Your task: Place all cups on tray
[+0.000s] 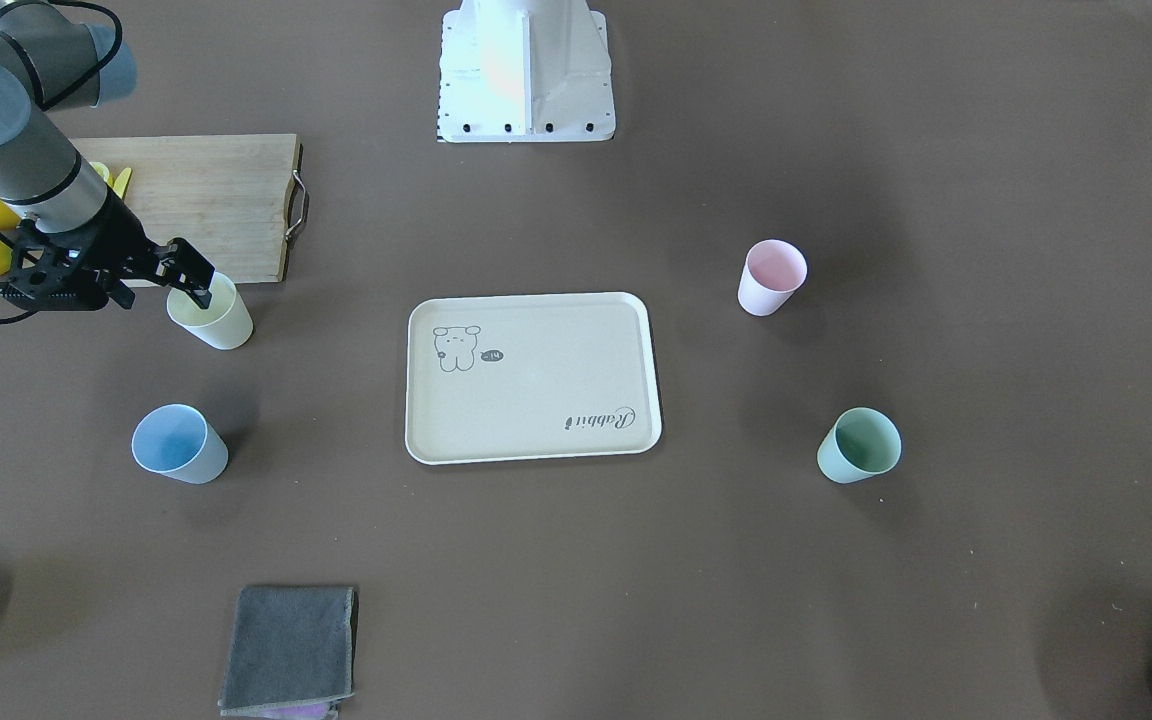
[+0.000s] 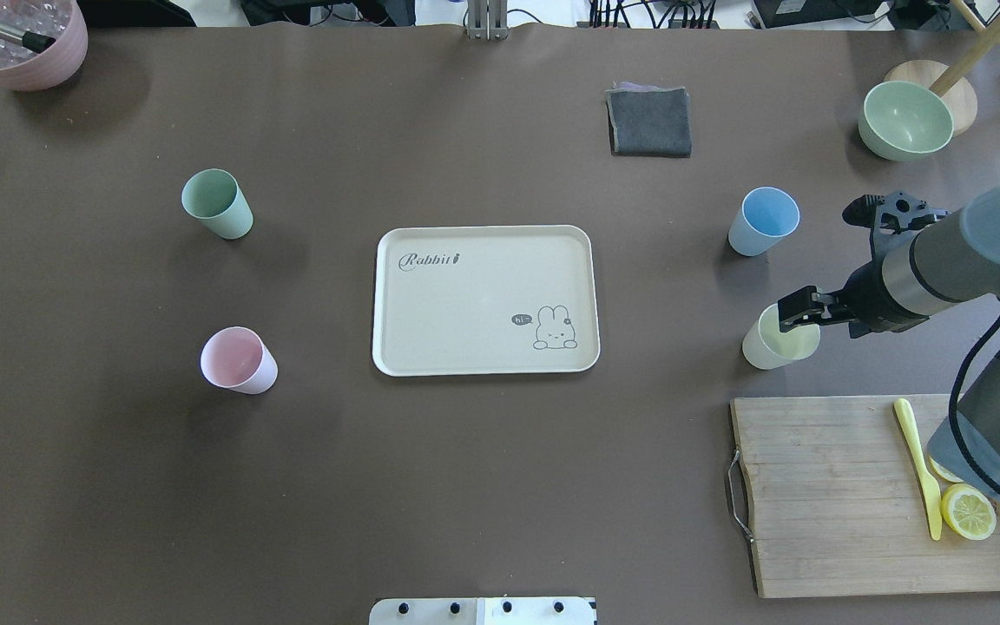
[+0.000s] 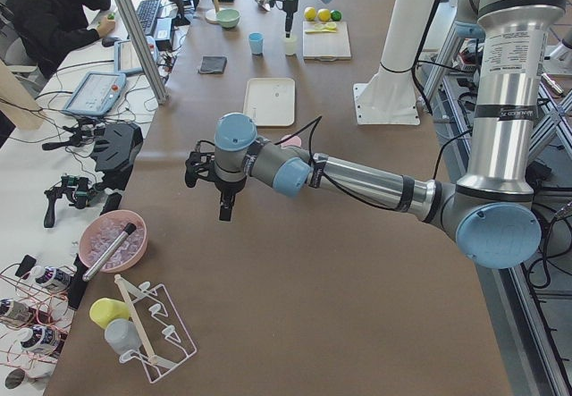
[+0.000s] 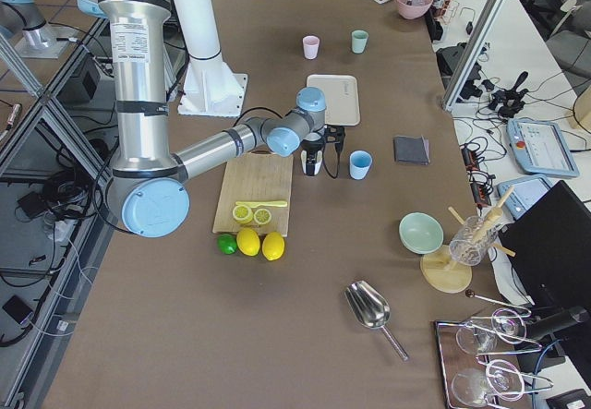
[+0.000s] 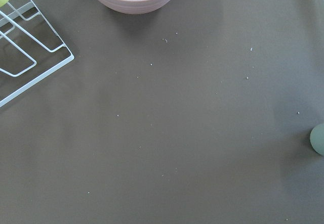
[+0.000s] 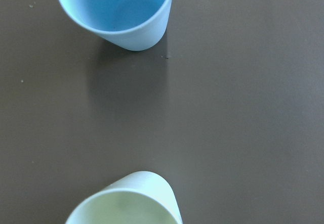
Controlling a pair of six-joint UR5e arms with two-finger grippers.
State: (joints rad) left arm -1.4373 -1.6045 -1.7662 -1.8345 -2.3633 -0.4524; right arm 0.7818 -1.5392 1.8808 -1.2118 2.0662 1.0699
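Right gripper (image 1: pixel 198 284): poised at the rim of the yellow cup, jaws apart; whether a finger touches the rim cannot be told.
Yellow cup (image 1: pixel 221 322): upright on the table, directly under the right gripper's fingertips.
Blue cup (image 1: pixel 176 445): upright on the table, near the right gripper, on the side away from the robot's base.
Tray (image 1: pixel 546 380): flat on the table, well apart from the right gripper, toward the table's middle.
Pink cup (image 1: pixel 771 278): upright on the table, beyond the tray from the right gripper.
Mint cup (image 1: pixel 858 446): upright on the table, beyond the tray from the right gripper, near the pink cup.
Left gripper (image 3: pixel 223 210): hangs fingers-down over the table, open.
Cutting board (image 1: pixel 206 200): just beside the right gripper, toward the robot's base.
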